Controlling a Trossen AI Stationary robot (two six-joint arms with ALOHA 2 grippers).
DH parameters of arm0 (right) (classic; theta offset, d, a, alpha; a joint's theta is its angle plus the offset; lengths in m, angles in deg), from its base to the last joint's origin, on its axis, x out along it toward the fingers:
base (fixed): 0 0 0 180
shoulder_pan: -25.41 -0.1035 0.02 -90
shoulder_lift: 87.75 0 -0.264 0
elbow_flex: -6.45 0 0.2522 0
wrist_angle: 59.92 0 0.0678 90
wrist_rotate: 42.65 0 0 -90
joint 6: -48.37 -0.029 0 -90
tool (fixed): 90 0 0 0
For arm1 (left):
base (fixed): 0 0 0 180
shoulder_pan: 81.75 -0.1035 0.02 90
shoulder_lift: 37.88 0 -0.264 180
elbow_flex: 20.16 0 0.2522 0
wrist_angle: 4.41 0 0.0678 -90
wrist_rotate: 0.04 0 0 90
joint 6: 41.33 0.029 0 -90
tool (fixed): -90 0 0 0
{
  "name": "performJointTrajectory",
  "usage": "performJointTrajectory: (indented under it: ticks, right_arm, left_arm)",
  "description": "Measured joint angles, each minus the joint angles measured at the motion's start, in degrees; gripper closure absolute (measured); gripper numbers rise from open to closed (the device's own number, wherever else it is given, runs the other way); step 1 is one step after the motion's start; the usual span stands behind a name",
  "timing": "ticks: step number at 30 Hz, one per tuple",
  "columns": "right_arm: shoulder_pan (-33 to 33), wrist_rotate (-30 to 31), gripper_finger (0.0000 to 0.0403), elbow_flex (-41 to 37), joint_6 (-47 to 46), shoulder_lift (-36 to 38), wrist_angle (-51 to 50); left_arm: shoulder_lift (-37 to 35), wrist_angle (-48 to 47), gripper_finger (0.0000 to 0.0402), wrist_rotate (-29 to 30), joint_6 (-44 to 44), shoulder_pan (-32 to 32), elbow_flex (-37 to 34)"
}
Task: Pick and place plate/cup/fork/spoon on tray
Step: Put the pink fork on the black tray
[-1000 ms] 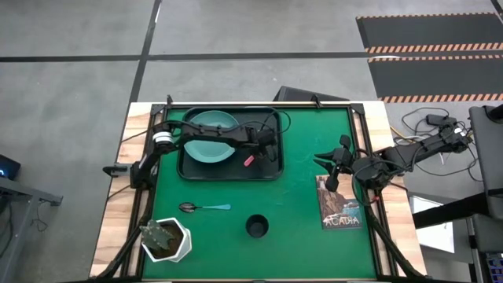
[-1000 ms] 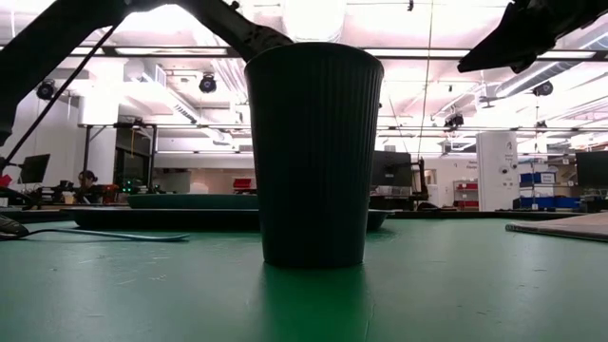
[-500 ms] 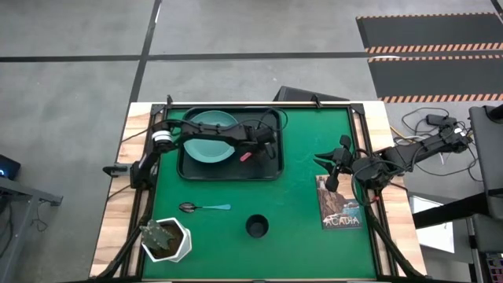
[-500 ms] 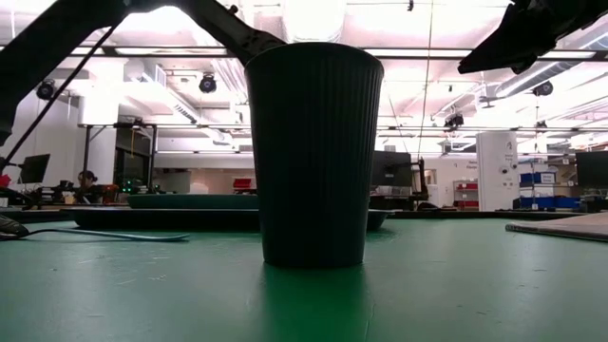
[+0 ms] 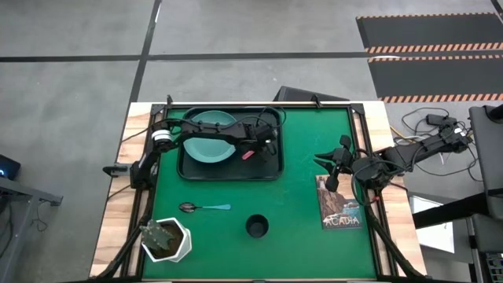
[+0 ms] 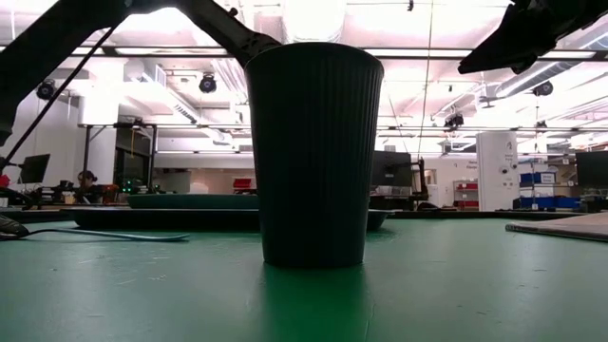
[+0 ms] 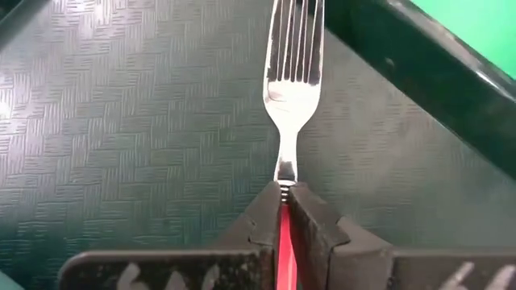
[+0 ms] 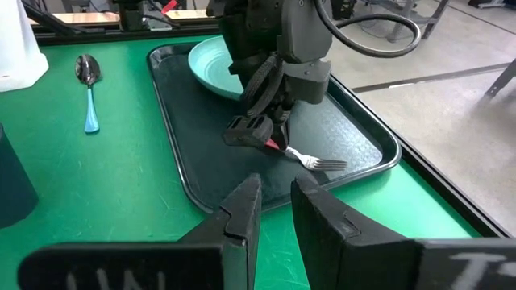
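On my green-matted counter [image 5: 299,196] I see the tray [image 5: 271,169], the spoon [image 5: 203,207], the cup [image 5: 257,226], a white plant pot [image 5: 167,240] and a book [image 5: 339,201].

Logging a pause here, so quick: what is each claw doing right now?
Left claw: shut on the pink-handled metal fork in the black rectangular tray.
Right claw: slightly open, holding nothing.

Fingers [image 7: 260,229] pinching fork [image 7: 292,72] handle, above tray [image 7: 121,121] floor
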Motion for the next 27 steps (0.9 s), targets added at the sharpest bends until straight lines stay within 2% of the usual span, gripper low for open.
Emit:
performJointTrajectory:
  ticks: [6, 15, 18, 24, 27]
  right_arm:
    - [0.00, -0.02, 0.0344, 0.00, -0.02, 0.00, -0.54]
    - [0.00, -0.02, 0.0344, 0.00, -0.02, 0.01, -0.66]
    - [0.00, -0.02, 0.0344, 0.00, -0.02, 0.02, -0.66]
    - [0.00, -0.02, 0.0344, 0.00, -0.04, 0.02, -0.60]
    - [-0.02, -0.02, 0.0344, 0.00, -0.04, 0.02, -0.60]
  left_arm:
    - [-1.89, 0.10, 0.0375, -1.44, 0.37, -0.26, -0.04]
    - [-1.68, 0.54, 0.0272, -1.53, 1.68, -0.55, -2.10]
    - [-1.68, 2.33, 0.0249, -1.52, 2.12, -0.52, -2.87]
    - [-1.24, 5.95, 0.0242, -1.46, 3.07, -0.52, -4.07]
    - [-1.24, 6.58, 0.0253, -1.18, 3.02, -0.55, -4.64]
